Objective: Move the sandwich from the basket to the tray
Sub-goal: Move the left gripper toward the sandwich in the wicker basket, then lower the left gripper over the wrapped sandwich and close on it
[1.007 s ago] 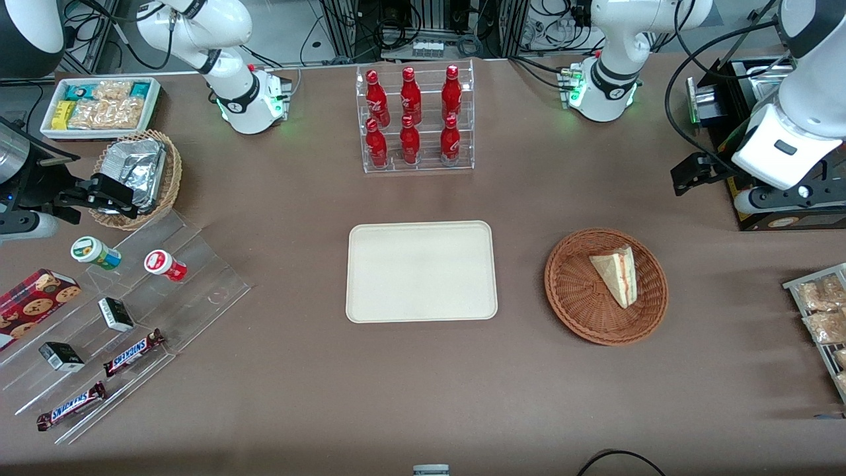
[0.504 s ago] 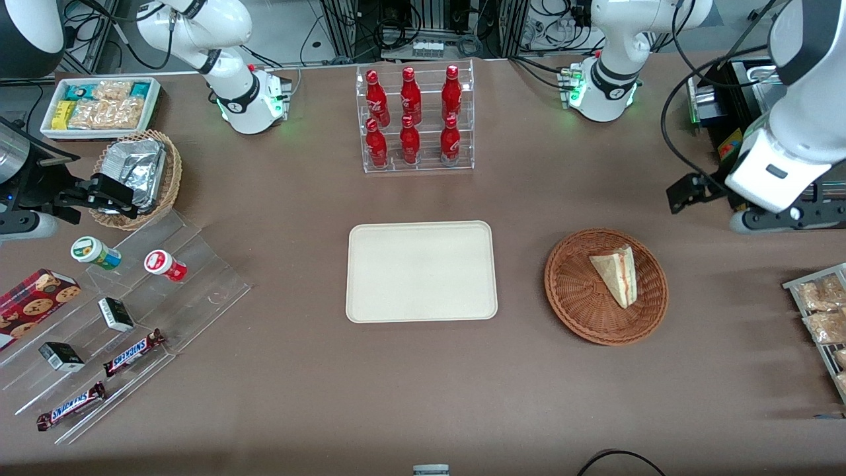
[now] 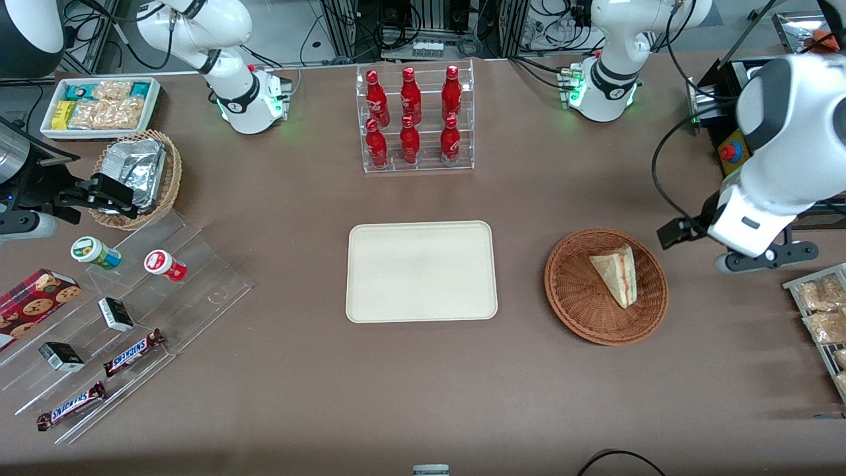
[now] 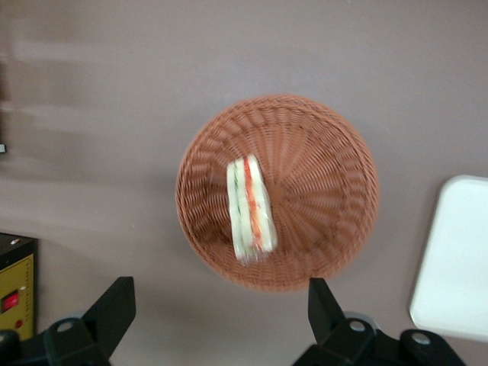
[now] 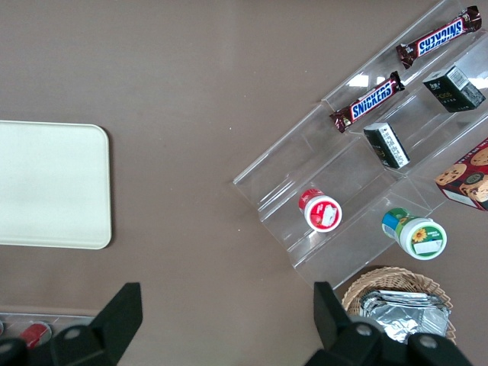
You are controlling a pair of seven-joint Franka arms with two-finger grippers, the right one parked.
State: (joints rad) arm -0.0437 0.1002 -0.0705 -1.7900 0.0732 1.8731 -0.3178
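Note:
The sandwich (image 3: 618,274) is a pale bread wedge with red and green filling. It lies in the round reddish-brown basket (image 3: 581,297). The cream tray (image 3: 421,271) lies flat beside the basket, toward the parked arm's end. My left gripper (image 3: 760,256) hangs above the table just outside the basket's rim, toward the working arm's end. In the left wrist view the gripper (image 4: 217,305) is open wide and empty, its fingertips (image 4: 114,301) apart over bare table beside the basket (image 4: 320,191) with the sandwich (image 4: 250,207) in it. A corner of the tray (image 4: 457,259) shows too.
A clear rack of red bottles (image 3: 413,119) stands farther from the front camera than the tray. A rack of snack packets (image 3: 823,311) and a box with a red button (image 3: 730,152) are near the working arm. A clear stepped display (image 3: 125,311) is at the parked arm's end.
The left arm has swung nearer to the front camera and closer to the basket. The sandwich, basket and tray have not moved.

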